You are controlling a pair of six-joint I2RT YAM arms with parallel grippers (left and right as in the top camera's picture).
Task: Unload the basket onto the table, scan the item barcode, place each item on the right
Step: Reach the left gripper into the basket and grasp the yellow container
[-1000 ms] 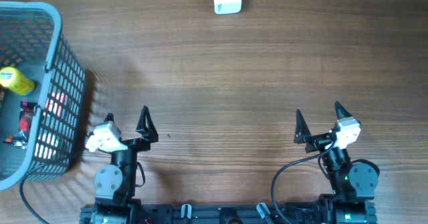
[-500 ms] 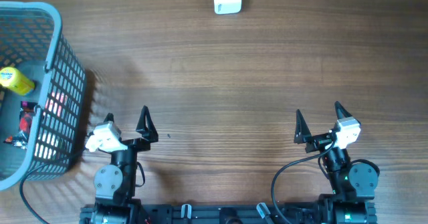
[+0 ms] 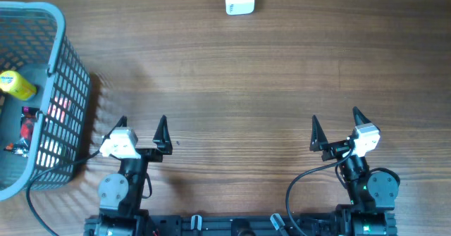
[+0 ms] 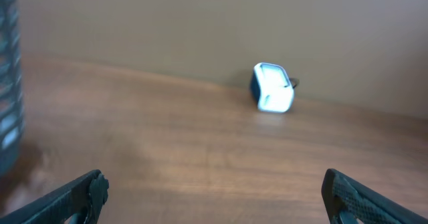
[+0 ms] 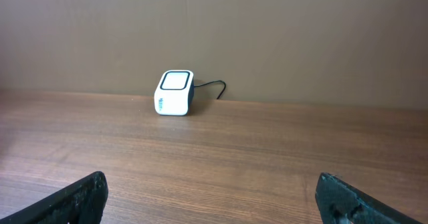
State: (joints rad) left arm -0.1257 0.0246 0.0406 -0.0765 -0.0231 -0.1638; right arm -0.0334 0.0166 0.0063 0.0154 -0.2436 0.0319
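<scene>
Bottle (image 3: 15, 84), a yellow one, lies inside the basket (image 3: 67, 60) just left of the left gripper (image 3: 143, 121), far from the right gripper (image 3: 336, 116); both stand wide open, holding nothing.

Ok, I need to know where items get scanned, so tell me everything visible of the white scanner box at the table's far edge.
The scanner is a small white box with rounded corners and a dark back, plastic by its look. Its top face carries a dark-rimmed window. It stands upright on the wooden table by the far wall, a thin dark cable leaving its rear. Nothing else touches it.
</scene>
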